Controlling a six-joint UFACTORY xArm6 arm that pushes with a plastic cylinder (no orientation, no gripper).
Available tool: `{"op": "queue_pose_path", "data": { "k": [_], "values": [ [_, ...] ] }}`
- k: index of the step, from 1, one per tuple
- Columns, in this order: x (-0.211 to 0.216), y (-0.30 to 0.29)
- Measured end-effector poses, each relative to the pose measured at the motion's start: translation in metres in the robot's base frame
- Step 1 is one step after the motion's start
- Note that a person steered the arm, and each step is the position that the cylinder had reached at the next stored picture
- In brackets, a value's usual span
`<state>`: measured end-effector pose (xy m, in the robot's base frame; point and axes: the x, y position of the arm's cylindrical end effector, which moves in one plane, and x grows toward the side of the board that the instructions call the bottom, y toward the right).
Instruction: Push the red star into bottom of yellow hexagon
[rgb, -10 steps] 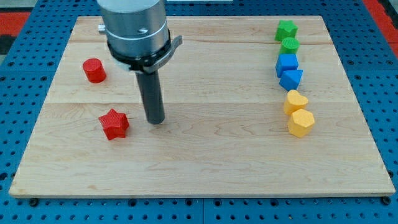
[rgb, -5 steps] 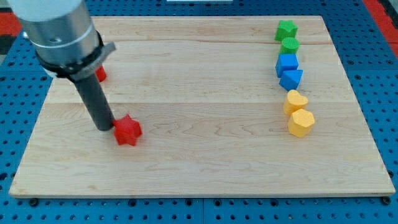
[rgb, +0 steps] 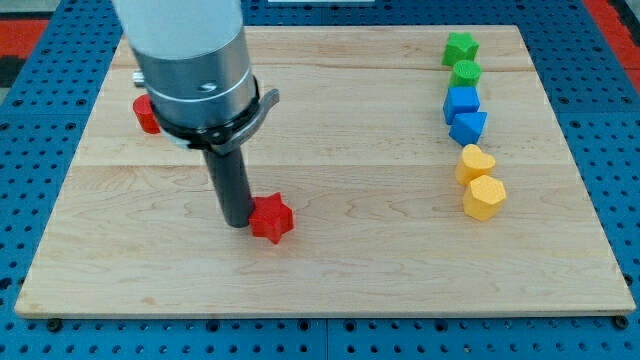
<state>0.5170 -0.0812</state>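
Note:
The red star (rgb: 272, 219) lies on the wooden board (rgb: 360, 260), left of centre and low in the view. My tip (rgb: 236, 222) stands right against the star's left side. The yellow hexagon (rgb: 484, 198) sits far off at the view's right, roughly level with the star. The arm's grey body hangs over the board's upper left.
A yellow heart (rgb: 475, 163) sits just above the hexagon. Above it stand a blue triangle (rgb: 468, 126), a blue cube (rgb: 461, 101), a green block (rgb: 465, 72) and a green star (rgb: 460, 47). A red cylinder (rgb: 146, 113) is partly hidden behind the arm at upper left.
My tip went round to the star's left side and pushed it toward the view's right and slightly down. The other blocks have not moved.

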Motion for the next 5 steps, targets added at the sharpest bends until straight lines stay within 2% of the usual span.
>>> {"op": "queue_pose_path", "data": {
  "k": [3,5],
  "values": [
    [0.008,0.164],
    [0.020,0.208]
  ]
}}
